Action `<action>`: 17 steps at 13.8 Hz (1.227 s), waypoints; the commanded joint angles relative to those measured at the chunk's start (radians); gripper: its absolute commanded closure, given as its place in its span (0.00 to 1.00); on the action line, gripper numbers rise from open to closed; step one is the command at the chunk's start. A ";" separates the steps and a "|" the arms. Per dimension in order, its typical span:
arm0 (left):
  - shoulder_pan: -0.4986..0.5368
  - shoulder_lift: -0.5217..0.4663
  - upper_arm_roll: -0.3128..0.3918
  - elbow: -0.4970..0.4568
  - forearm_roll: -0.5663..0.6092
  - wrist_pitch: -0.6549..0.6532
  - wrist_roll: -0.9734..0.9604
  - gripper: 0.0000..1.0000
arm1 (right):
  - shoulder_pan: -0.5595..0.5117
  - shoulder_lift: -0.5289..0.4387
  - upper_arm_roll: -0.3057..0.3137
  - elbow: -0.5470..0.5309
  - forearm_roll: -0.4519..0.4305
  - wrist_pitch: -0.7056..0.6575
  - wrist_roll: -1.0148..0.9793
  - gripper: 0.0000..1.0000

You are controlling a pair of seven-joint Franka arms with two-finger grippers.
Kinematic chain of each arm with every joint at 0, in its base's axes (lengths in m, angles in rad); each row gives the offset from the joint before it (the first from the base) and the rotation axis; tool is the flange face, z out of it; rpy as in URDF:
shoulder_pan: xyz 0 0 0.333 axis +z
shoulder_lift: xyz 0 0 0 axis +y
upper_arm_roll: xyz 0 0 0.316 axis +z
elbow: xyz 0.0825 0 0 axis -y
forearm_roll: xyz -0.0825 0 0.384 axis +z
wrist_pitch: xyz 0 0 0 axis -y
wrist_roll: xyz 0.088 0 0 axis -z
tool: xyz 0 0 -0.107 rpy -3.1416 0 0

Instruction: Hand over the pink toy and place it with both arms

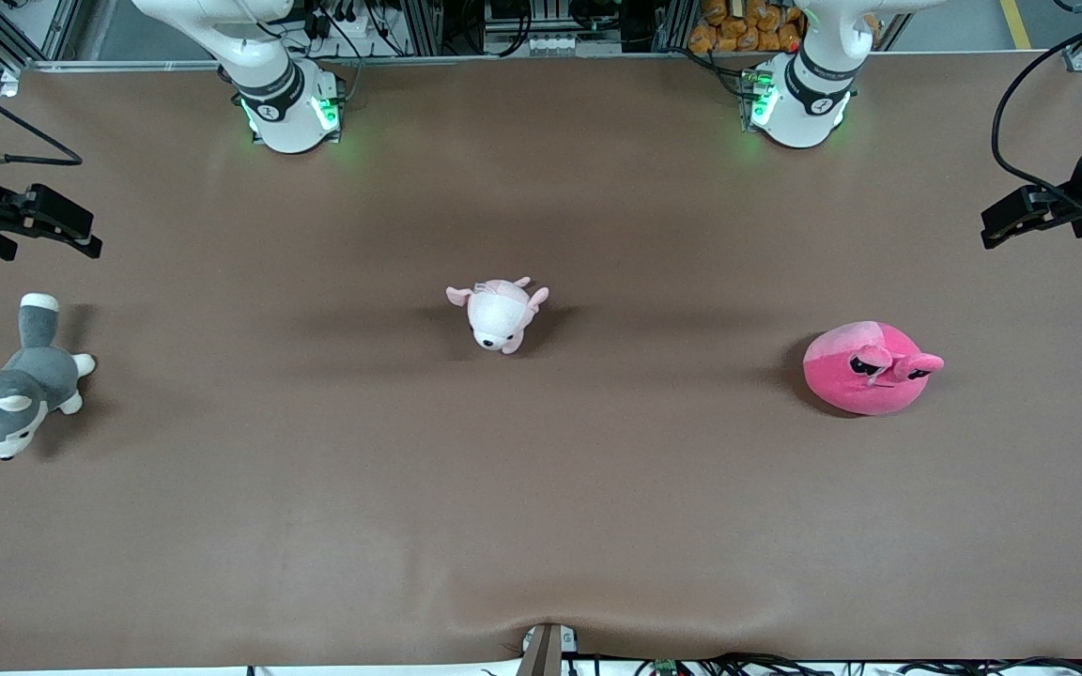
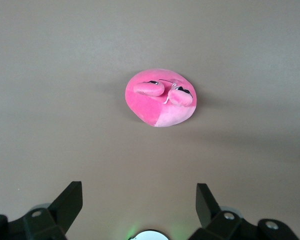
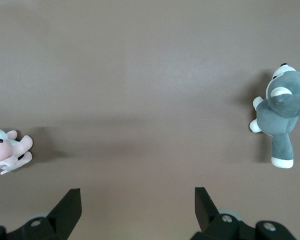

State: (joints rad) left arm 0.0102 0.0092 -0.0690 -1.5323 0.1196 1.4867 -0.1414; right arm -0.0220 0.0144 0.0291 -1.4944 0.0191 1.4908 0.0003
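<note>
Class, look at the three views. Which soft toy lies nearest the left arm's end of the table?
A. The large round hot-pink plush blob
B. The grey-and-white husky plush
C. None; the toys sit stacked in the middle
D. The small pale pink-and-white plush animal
A. The large round hot-pink plush blob lies alone toward the left arm's end, apart from the others, and the left wrist view shows it on the table past the open fingers of the left gripper.

Brown table (image 1: 541,526): round hot-pink plush blob (image 1: 865,368) lies toward the left arm's end. Small pale pink-and-white plush animal (image 1: 500,314) lies mid-table, slightly farther from the front camera. Grey-and-white husky plush (image 1: 20,380) lies at the right arm's end. All well apart.
</note>
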 commanded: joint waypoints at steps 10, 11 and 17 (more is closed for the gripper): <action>0.002 0.020 -0.005 0.012 -0.009 -0.003 -0.003 0.00 | -0.101 -0.017 -0.005 0.077 -0.016 -0.139 0.009 0.00; 0.002 0.020 -0.006 0.012 -0.011 -0.003 -0.003 0.00 | -0.110 -0.013 -0.005 0.077 -0.016 -0.139 0.009 0.00; 0.008 0.023 -0.005 0.003 -0.023 -0.005 -0.006 0.00 | -0.102 -0.010 0.000 0.075 -0.005 -0.138 0.010 0.00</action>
State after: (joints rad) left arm 0.0117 0.0281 -0.0706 -1.5332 0.1124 1.4875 -0.1415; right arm -0.1193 0.0051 0.0161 -1.4247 0.0140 1.3606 0.0013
